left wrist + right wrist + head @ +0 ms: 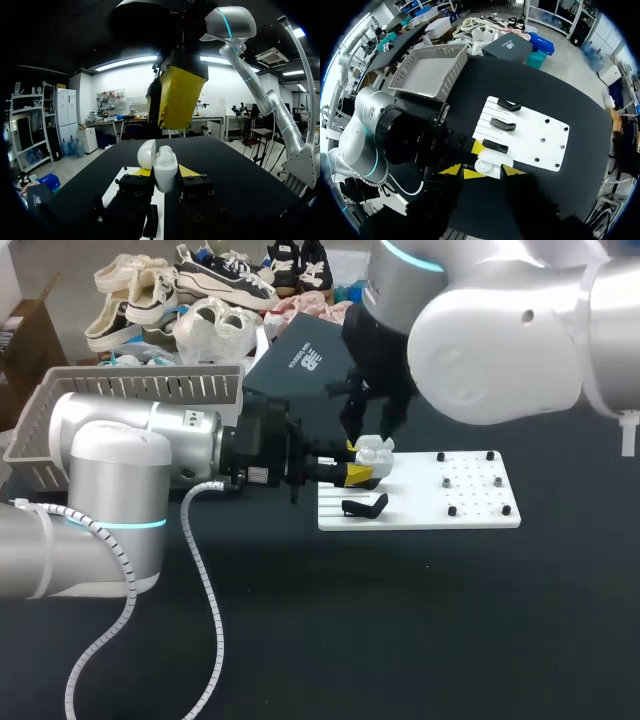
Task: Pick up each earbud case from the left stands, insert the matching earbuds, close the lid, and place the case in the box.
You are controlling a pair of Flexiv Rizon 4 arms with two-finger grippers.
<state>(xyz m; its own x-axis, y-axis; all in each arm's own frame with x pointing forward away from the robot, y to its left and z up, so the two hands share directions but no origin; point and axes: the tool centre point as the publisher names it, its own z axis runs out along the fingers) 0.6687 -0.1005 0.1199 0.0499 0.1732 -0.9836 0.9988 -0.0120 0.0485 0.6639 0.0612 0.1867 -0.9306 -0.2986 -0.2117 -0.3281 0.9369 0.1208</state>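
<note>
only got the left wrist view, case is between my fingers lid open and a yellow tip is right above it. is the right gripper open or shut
observer: Open. In the right wrist view the right gripper has its fingers apart above the earbud case.
operator: how many stands on the board
observer: Three black stands in a row on the left part of the white board, none with a case on it.
operator: where's the box
observer: A grey basket sits at the far left of the table, behind your left arm.
</note>
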